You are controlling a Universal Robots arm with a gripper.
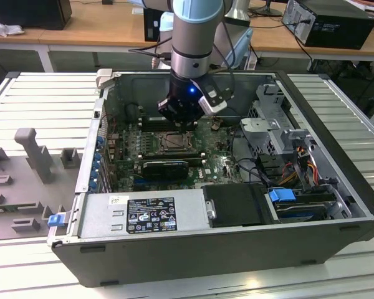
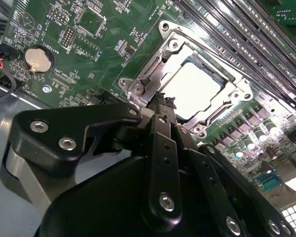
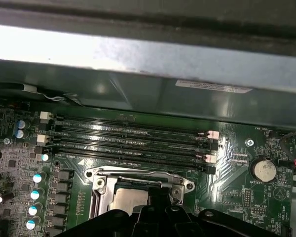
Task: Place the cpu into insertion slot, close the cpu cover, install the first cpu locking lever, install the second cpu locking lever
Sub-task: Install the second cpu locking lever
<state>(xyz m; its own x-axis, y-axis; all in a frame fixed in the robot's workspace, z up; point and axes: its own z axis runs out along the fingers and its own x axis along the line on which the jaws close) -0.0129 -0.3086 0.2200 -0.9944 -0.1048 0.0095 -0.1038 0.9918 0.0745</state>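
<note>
Currently the arm reaches down into the open computer case (image 1: 336, 205), which lies on its side on the slatted surface (image 1: 43, 93), and the end effector (image 1: 182, 118) hangs just above the green motherboard (image 1: 221, 165) at the insertion slot (image 1: 172, 142). In the second wrist view the end effector (image 2: 163, 101) shows its fingers (image 2: 160, 143) drawn together to a narrow tip with nothing seen between them; the tip sits at the edge of the socket, close to one corner of the cpu cover (image 2: 175, 47), though contact cannot be told. The cpu (image 2: 192, 89) lies flat inside the slot, its pale metal top showing through the square window of the cover, and the cover lies down over it. The first wrist view gives the same: cpu (image 3: 126, 200) seated within the cover (image 3: 138, 174), with the long black memory slots (image 3: 133, 140) just beside the socket. A round coin battery (image 2: 38, 59) sits on the board well apart from the socket. In the exterior view a black finned block (image 1: 165, 168) lies near the socket, on the side toward the camera.
</note>
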